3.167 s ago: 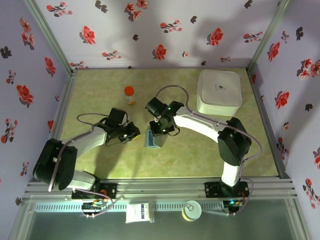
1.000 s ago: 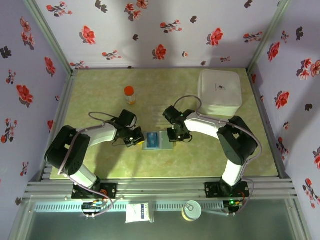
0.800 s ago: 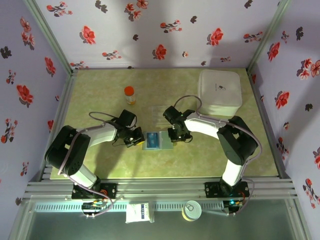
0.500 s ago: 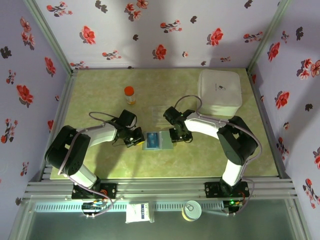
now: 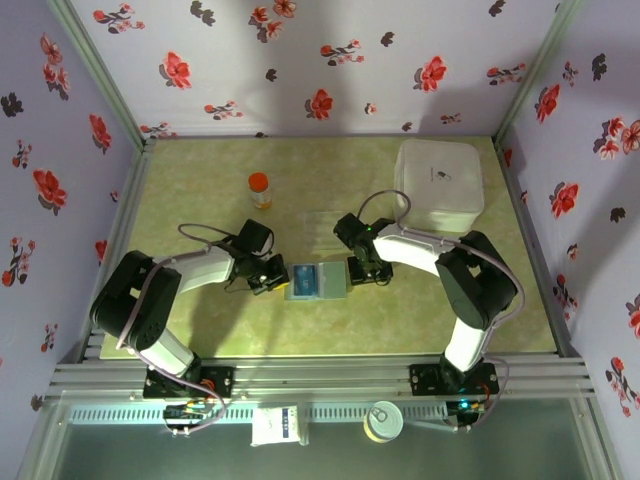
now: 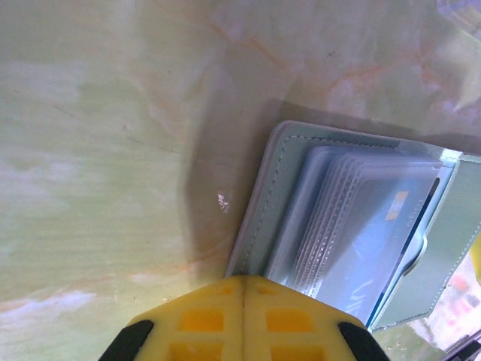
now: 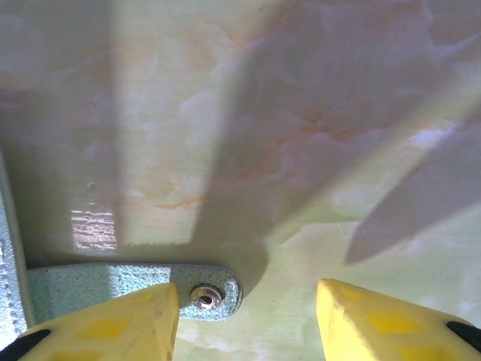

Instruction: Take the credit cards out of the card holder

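We see holder (image 5: pixel 315 281) open flat on tabletop (image 5: pixel 200 190), cards (image 6: pixel 376 233) inside, none out yet; left tool (image 6: pixel 243 289) clenched at its edge, right tool (image 7: pixel 248 316) released, empty, over snap tab (image 7: pixel 203 293).

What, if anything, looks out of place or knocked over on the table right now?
Nothing stands out. The card holder lies open, the bottle stands upright, and the white box sits in the far right corner.
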Action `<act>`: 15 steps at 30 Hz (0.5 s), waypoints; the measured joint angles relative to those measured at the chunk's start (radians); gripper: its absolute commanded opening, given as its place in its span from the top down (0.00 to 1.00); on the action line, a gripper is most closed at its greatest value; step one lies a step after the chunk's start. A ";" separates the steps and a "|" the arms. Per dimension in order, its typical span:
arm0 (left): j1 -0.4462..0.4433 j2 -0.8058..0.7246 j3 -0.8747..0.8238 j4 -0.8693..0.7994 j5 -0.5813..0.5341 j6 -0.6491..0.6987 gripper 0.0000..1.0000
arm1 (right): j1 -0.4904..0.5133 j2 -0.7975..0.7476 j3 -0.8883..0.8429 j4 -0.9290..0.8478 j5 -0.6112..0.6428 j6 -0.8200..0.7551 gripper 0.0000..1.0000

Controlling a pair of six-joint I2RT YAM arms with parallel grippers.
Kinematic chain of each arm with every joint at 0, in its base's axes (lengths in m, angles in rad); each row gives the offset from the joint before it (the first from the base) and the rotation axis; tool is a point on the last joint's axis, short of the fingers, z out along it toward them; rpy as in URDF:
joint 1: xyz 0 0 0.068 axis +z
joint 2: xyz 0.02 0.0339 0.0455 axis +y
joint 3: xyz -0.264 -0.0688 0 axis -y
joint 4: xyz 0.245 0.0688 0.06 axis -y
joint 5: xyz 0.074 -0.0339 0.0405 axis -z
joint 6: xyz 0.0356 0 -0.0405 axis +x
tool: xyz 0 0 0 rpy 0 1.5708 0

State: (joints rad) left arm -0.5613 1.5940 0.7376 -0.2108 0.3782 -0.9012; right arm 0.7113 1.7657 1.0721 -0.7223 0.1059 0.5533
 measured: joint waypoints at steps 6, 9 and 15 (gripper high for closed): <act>-0.005 0.000 0.000 0.001 0.000 0.000 1.00 | 0.000 0.002 0.000 0.003 0.000 0.004 0.53; -0.014 0.002 0.004 0.000 -0.001 0.000 1.00 | 0.000 -0.002 -0.001 -0.003 0.004 0.004 0.52; -0.033 0.004 0.006 0.007 -0.001 -0.005 1.00 | -0.005 -0.066 -0.007 -0.047 0.012 0.004 0.50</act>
State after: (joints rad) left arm -0.5945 1.5978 0.7437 -0.2035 0.3775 -0.9062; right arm 0.7067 1.6993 1.0649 -0.7696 0.1177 0.5571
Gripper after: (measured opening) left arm 0.038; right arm 0.494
